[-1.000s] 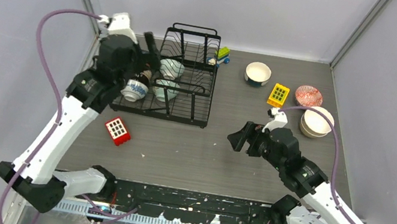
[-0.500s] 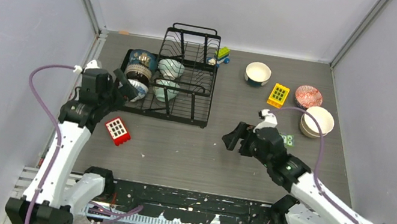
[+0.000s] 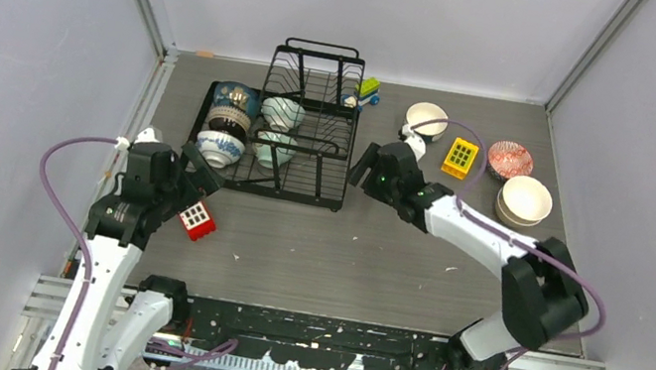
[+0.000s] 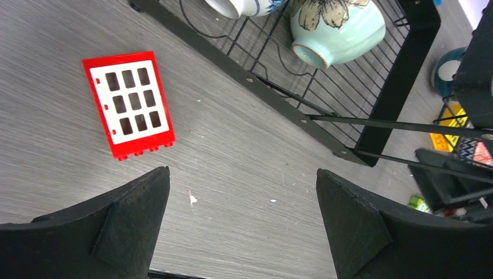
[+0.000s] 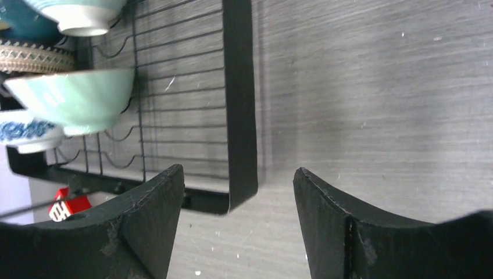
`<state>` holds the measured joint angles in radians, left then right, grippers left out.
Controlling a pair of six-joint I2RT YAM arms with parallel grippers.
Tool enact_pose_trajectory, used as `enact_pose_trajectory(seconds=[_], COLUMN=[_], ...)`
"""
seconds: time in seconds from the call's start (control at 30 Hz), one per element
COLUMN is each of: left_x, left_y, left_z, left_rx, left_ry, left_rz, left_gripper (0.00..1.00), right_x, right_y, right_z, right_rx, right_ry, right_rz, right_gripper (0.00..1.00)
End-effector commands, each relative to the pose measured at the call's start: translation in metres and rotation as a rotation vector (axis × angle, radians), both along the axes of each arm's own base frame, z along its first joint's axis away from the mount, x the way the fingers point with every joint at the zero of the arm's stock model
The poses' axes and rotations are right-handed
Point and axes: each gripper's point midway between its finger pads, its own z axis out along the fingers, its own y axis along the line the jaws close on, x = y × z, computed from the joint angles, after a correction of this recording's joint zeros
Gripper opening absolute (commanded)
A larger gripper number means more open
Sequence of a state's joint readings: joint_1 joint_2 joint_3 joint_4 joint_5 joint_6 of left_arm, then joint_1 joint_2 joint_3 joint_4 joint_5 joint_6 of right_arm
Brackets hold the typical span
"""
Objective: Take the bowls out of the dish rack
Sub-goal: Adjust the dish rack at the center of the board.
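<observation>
At the right gripper (image 5: pixel 238 170): parted fairly wide, empty, a little narrower than a second ago. Has swung from mid-table across to the right rim of the rack (image 5: pixel 241 116). Now looks in along the wire floor toward a green bowl (image 5: pixel 72 96) propped on the tines, without touching it. Farther in, a blue-and-white bowl (image 5: pixel 23 136); above, a second green bowl (image 5: pixel 78 11).

At the left gripper (image 4: pixel 242 170): spread wide, holding nothing. Has pulled back from the rack's left side to the near-left table, just beside a red block (image 4: pixel 129 103). Uncovered by that retreat, at the rack's far-left corner: a dark patterned bowl (image 3: pixel 234 101).

For the task, as a judgement: a change of turns, with nothing lifted out on the left's pass. Five bowls left racked. Already out on the right of the table: a white bowl (image 3: pixel 426 121), a red-patterned bowl (image 3: pixel 509 159) and a cream stack (image 3: pixel 524 200). Likely next: a reach in from the right for the nearest green bowl.

Pose, right arm: elbow out to the right of its base, forearm reaching left and away to the rack, wrist turned to face the rack's side. Left arm: drawn in along the left edge, rising from its base to a wrist tipped down at the table in front of the rack.
</observation>
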<state>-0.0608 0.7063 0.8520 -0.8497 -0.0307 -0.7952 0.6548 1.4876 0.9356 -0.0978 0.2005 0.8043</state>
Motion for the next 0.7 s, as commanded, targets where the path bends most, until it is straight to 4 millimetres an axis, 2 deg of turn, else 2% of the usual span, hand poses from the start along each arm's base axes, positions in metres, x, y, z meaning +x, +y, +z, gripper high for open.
enact_pose_trajectory(seconds=[0.0, 0.17, 0.3, 0.4, 0.53, 0.67], left_x=[-0.006, -0.009, -0.01, -0.009, -0.005, 0.003], left_y=[0.006, 0.013, 0.015, 0.015, 0.013, 0.009], left_z=[0.013, 0.018, 0.022, 0.021, 0.019, 0.018], left_rx=[0.068, 0.126, 0.146, 0.147, 0.137, 0.122], left_ry=[-0.021, -0.024, -0.04, -0.044, -0.049, -0.058], left_rz=[-0.025, -0.042, -0.043, -0.045, -0.052, -0.061], left_gripper=[0.98, 0.99, 0.99, 0.99, 0.99, 0.99], right_x=[0.037, 0.049, 0.051, 0.048, 0.046, 0.049], right_y=[0.01, 0.028, 0.031, 0.018, -0.003, -0.033], right_z=[0.006, -0.01, -0.028, -0.048, -0.059, -0.07], right_rx=[-0.002, -0.004, -0.064, -0.154, -0.219, -0.236], right_ry=[-0.001, 0.05, 0.102, 0.151, 0.17, 0.214], right_rz=[-0.028, 0.045, 0.076, 0.075, 0.041, -0.014], right_gripper=[0.73, 0.71, 0.67, 0.6, 0.53, 0.48])
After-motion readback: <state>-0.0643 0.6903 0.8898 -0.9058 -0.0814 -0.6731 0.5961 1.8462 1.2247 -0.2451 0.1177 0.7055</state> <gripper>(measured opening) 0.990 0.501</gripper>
